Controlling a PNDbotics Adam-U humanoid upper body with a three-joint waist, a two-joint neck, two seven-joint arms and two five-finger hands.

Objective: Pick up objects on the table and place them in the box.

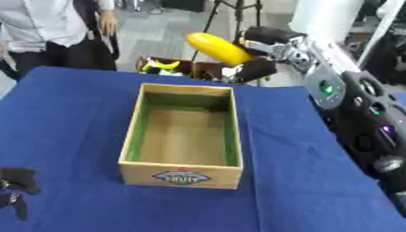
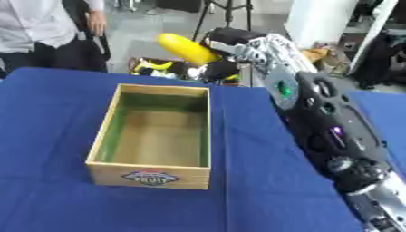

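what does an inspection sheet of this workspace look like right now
surface: blue cloth covers the table
job's things: wooden box open, inside looks empty; yellow object held in the air beyond the box's far end
clutter: nothing seen on the cloth
hands: right hand curled round the yellow object; left hand at lower left corner, fingers unclear
cables: nothing seen
surroundings: bin of yellow-green items behind the table, tripod legs
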